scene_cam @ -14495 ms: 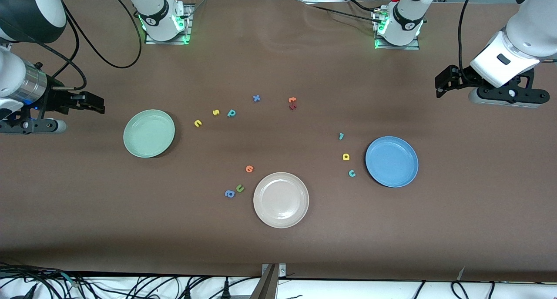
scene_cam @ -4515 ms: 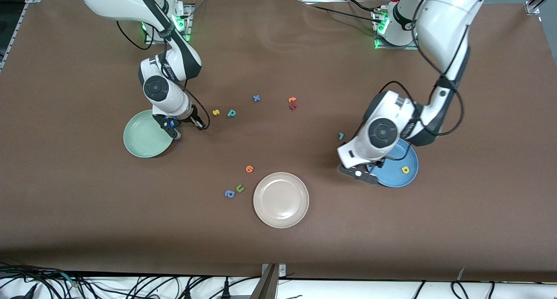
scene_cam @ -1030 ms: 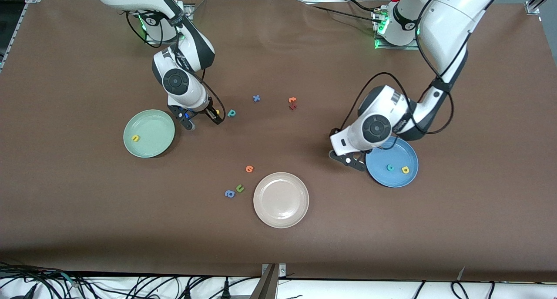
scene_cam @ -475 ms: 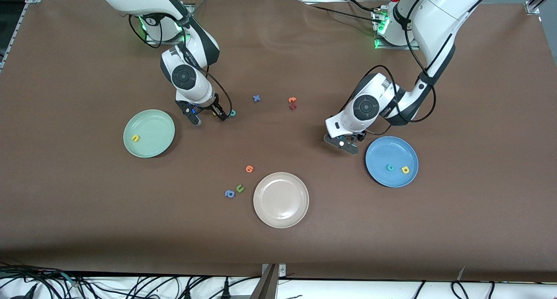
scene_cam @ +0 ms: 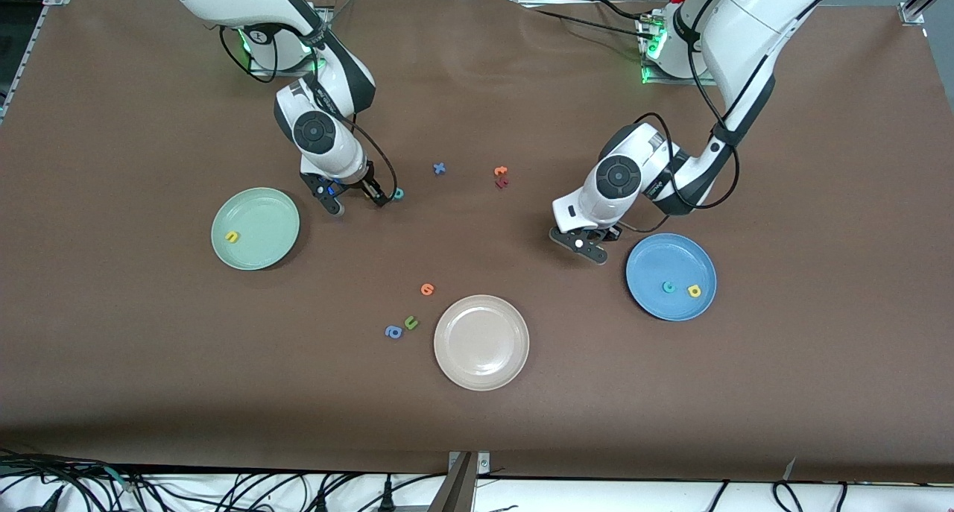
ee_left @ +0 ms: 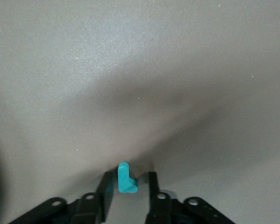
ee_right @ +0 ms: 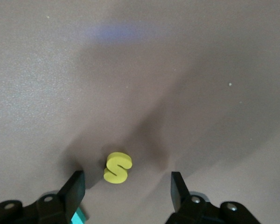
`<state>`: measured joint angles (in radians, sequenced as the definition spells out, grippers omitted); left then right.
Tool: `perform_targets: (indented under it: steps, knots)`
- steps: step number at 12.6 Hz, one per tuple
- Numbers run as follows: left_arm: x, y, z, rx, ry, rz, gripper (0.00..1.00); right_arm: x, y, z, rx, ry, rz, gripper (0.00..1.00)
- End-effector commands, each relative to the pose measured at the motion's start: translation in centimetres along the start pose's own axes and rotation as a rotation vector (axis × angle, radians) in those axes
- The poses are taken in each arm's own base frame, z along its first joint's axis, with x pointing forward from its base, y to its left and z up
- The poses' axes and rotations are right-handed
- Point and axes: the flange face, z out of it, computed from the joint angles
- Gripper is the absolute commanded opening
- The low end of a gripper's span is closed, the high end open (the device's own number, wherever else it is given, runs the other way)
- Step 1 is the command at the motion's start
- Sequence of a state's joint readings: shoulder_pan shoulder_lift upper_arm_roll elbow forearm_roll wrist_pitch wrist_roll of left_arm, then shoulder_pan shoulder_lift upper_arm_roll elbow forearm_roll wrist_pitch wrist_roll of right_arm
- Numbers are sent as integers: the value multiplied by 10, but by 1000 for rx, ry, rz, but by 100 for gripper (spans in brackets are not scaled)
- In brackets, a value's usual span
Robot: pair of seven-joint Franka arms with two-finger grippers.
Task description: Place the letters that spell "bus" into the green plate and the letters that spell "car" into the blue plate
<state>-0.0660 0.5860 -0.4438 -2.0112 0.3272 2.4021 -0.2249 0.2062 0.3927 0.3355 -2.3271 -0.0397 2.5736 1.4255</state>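
Observation:
The green plate [scene_cam: 261,214] holds the yellow "u" [scene_cam: 232,237]. The blue plate [scene_cam: 671,262] holds the teal "c" [scene_cam: 668,287] and the yellow "a" [scene_cam: 694,291]. My right gripper [scene_cam: 358,197] [ee_right: 127,182] is low over the table beside the green plate, open, with the yellow "s" [ee_right: 117,168] lying between its fingers. The teal "b" [scene_cam: 399,194] [ee_right: 78,217] lies right beside one of its fingers. My left gripper [scene_cam: 587,247] [ee_left: 129,176] is down near the blue plate, its jaws narrow around the teal "r" [ee_left: 124,179]. One finger touches the "r" and a small gap shows at the other.
A beige-white plate [scene_cam: 481,342] lies nearest the front camera. Beside it are an orange letter [scene_cam: 427,289], an olive "u" [scene_cam: 411,322] and a blue "a" [scene_cam: 393,332]. A blue "x" [scene_cam: 440,168] and an orange and a red letter [scene_cam: 501,177] lie mid-table.
My left gripper has moved from the blue plate's edge to the "r" and its jaws have narrowed round it. My right gripper has shifted slightly along the table over the "s".

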Motion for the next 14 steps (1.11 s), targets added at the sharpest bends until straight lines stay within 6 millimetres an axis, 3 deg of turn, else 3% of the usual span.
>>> perform_targets:
  steps: [1, 4, 7, 8, 9, 11, 13, 14]
  knots:
    - [0, -2, -1, 21, 22, 3, 0, 5, 2, -2, 10, 25, -13, 82]
    - [3, -8, -11, 29, 31, -4, 0, 8, 3, 0, 6, 30, -16, 81]
    - [14, -38, -63, 90, -3, -45, 0, 7, 2, 3, 15, 28, -15, 77]
    - [16, -50, -76, 104, -30, -47, 0, 7, 2, 3, 15, 28, -12, 77]
    - [15, -79, -83, 105, -48, -58, 0, 7, 2, 3, 15, 27, -12, 76]
    - [9, -125, -84, 88, -56, -34, 1, 7, 2, 3, 15, 27, -12, 65]
    - [1, -161, -78, 76, -62, -53, 8, 6, 3, 4, 13, 26, -12, 52]
    - [1, -161, -77, 75, -63, -53, 23, 6, 4, 4, 13, 27, -12, 45]
